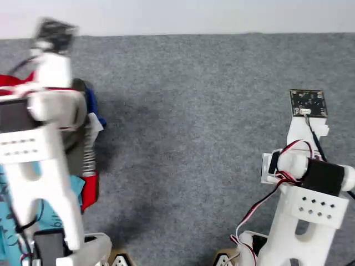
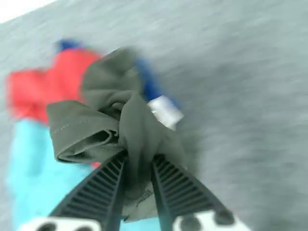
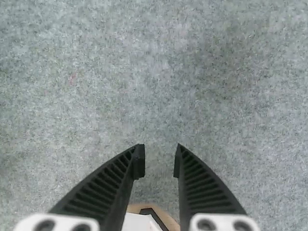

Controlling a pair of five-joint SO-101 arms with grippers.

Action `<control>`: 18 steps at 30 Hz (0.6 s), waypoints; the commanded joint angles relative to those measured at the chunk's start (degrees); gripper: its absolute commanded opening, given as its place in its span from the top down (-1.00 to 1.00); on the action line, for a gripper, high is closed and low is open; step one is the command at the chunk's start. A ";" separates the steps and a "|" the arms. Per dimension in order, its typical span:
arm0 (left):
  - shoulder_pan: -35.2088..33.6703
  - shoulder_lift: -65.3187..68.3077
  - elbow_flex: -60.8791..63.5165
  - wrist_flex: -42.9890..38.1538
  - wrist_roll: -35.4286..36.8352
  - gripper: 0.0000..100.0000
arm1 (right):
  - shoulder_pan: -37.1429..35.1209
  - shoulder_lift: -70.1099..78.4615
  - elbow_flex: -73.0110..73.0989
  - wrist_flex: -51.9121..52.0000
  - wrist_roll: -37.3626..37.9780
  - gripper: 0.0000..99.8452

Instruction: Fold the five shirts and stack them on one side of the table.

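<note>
1. Left claw [image 2: 139, 161] is clamped on a wad of the olive shirt [image 2: 108, 108]; cloth fills the gap between the jaws. Right claw [image 3: 159, 161] has its jaws apart with nothing in them, over bare worktop [image 1: 194, 127] well away from the shirt pile [image 1: 89, 194].
2. The olive shirt hangs crumpled directly over the pile. Under it are the red shirt [image 2: 43, 89], cyan shirt [image 2: 31, 187] and blue shirt [image 2: 150, 85], with a white tag [image 2: 165, 111] beside the blue. I can't tell if the olive is fully off the pile.
3. My read of the step: pull the olive shirt clear and lay it flat for folding. I see nothing folded, so the task looks early.
4. To do it well:
   - Lift until the trailing cloth is free of the pile, or the blue or red may get dragged along.
   - Carry it away from the pile toward the right arm [image 1: 305, 188].
   - Lower while sliding, so the cloth spreads instead of landing as a ball.
   - The grip is on a bunch, not a hem, so expect a regrasp. The right claw is free to take a second edge.
5. Room: there is wide bare worktop between the pile and the right arm, enough for a flat shirt by my guess.
6. Edges: the worktop ends at the pale wall [image 1: 194, 16] beyond the pile. The left arm [image 1: 39, 149] stands over the pile, so the space there is tight. I'd keep the fold zone off the pile side so stacking has space.
</note>
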 commanded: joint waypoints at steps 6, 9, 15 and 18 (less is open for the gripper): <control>23.30 -2.37 -2.15 -13.45 9.14 1.00 | 0.48 -0.31 -0.26 1.63 0.53 0.76; 27.16 -2.90 -2.24 -19.08 9.14 1.00 | 0.48 -0.31 -0.26 1.63 0.53 0.76; 28.66 -2.46 -6.81 -19.43 9.58 1.00 | 0.57 -0.31 -0.26 1.63 0.53 0.76; 26.81 -1.23 -4.26 -14.24 9.49 1.00 | 0.57 -0.31 -0.26 1.63 0.53 0.76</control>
